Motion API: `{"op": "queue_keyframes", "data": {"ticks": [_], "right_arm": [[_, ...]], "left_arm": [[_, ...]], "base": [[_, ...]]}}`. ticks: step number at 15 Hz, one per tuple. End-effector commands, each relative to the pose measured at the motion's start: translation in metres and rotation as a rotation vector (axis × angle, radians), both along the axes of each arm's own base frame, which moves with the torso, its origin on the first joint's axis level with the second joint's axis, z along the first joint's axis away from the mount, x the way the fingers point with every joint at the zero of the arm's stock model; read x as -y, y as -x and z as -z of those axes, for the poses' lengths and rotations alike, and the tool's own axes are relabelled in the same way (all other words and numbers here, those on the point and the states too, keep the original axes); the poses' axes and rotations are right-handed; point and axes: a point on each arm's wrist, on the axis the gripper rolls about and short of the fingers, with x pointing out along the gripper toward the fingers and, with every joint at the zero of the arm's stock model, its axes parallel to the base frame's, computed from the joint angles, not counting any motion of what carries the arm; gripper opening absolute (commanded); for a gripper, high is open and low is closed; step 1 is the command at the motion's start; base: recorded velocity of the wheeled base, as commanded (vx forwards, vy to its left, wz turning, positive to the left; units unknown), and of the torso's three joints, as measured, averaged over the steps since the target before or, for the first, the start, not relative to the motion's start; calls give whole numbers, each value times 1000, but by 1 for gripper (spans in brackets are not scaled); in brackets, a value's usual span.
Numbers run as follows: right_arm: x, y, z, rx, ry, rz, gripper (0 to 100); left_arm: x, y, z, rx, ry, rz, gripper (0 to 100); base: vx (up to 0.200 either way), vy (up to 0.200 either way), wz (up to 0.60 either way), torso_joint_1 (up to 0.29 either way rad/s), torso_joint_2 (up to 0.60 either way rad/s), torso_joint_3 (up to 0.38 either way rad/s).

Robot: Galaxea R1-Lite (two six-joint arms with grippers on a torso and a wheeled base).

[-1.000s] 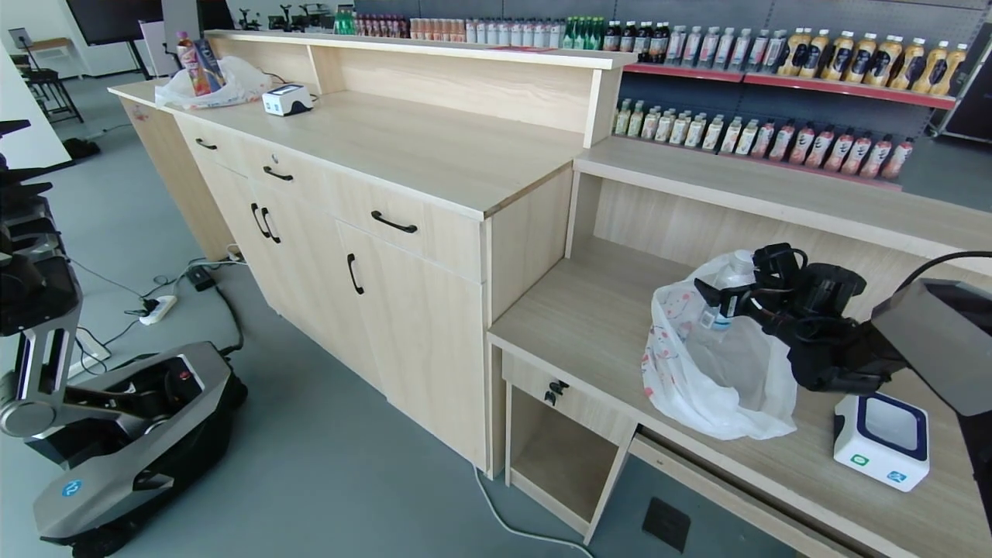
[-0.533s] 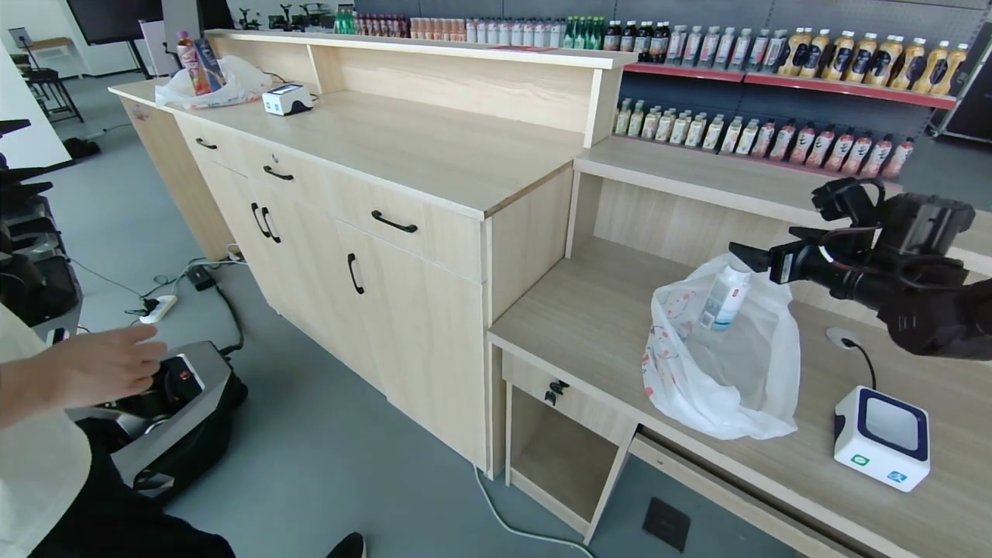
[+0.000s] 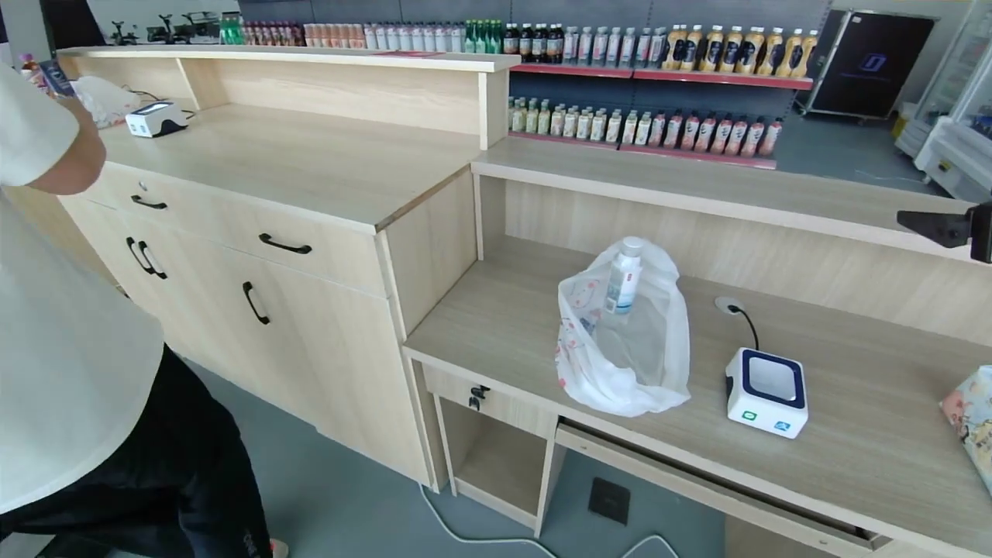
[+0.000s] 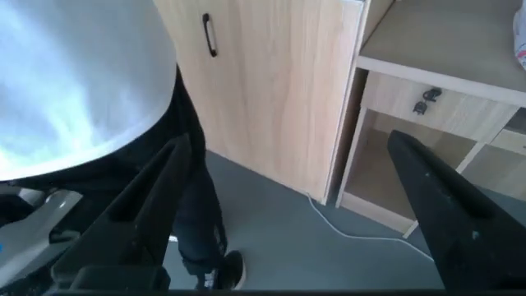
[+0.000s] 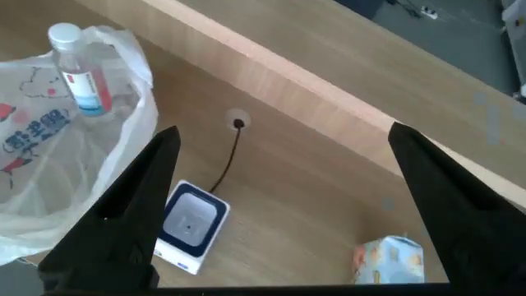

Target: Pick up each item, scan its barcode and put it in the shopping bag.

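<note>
A white plastic shopping bag (image 3: 629, 364) stands open on the lower desk, with a clear bottle (image 3: 624, 275) with a white cap upright inside it. The same bag (image 5: 45, 177) and bottle (image 5: 80, 79) show in the right wrist view. A white scanner (image 3: 767, 391) with a dark window sits just right of the bag. My right gripper (image 5: 283, 215) hangs open and holds nothing, high above the desk over the scanner (image 5: 193, 224); one of its fingertips (image 3: 939, 227) reaches in at the head view's right edge. A patterned packet (image 3: 973, 418) lies at the desk's far right. My left gripper (image 4: 288, 222) is open over the floor beside the cabinet.
A person in a white shirt (image 3: 54, 333) and dark trousers stands close at the left, in front of the tall cabinet (image 3: 310, 256). A cable (image 3: 745, 322) runs from the scanner to a hole in the desk. Shelves of bottles (image 3: 643, 128) line the back wall.
The head camera has swung right. My right gripper moved away from the bottle in the bag and drew back up and to the right. A person has stepped in at the left.
</note>
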Motion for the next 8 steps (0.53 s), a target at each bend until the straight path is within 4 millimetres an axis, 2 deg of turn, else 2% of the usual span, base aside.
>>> {"op": "queue_keyframes", "data": {"ticks": [1, 5, 7, 8], "right_arm": [[21, 16, -29, 14, -25, 158, 100], [74, -17, -35, -90, -82, 418, 100], [98, -33, -29, -154, -112, 523, 100], [111, -39, -14, -197, -139, 533, 100]], "left_arm": [[0, 0, 0, 0, 0, -2, 100], [0, 0, 0, 0, 0, -2, 100], [0, 0, 0, 0, 0, -2, 100], [0, 0, 0, 0, 0, -2, 100]], "base": [[0, 0, -600, 7, -2, 2], [0, 0, -600, 1, 4, 4], [0, 0, -600, 2, 5, 0], [0, 0, 0, 0, 0, 0]]}}
